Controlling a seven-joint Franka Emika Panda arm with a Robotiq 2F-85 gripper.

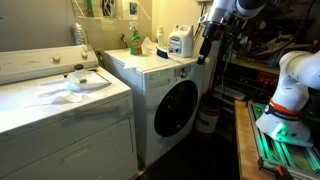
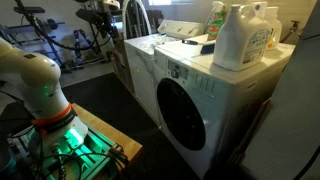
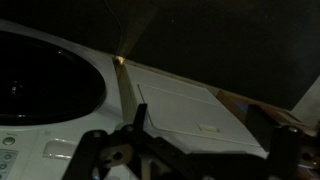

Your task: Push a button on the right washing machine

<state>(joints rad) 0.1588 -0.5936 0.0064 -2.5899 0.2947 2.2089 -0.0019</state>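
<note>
The right washing machine [image 1: 160, 85] is the white front-loader with a round dark porthole door [image 1: 177, 107]; it shows in both exterior views [image 2: 215, 85]. Its narrow control strip [image 1: 172, 71] runs along the top front edge. My gripper [image 1: 205, 42] hangs in the air well out in front of the machines, away from the strip. In the wrist view the gripper [image 3: 210, 150] is open and empty, its two dark fingers spread wide. That view also shows the door [image 3: 40, 80], a white drawer panel [image 3: 180, 105] and small buttons [image 3: 8, 150] at the lower left.
A white top-loader [image 1: 60, 95] stands beside the front-loader. Bottles [image 1: 178, 42] [image 2: 245, 35] stand on the front-loader's top. My arm's base [image 1: 285, 95] sits on a wooden platform [image 2: 100, 130] with green lights. Shelves with clutter [image 1: 255, 50] stand behind the gripper.
</note>
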